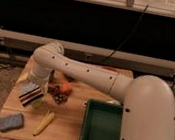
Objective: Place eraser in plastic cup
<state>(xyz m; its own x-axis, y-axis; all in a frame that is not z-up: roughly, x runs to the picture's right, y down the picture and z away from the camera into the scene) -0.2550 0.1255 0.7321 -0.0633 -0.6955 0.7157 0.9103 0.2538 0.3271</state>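
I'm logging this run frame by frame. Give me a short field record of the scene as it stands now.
gripper: at the table's left side, hidden behind the eraser
eraser: striped, tilted, at the gripper
plastic cup: not clearly visible
sponge: front left corner of the table
yellow stick: right of the sponge
green tray: front right
orange ball: mid-table

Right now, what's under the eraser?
The eraser is tilted at the claw, at the table's left side. A pale bit of the plastic cup shows beneath its lower right edge. The rest of the cup and its inside are covered.
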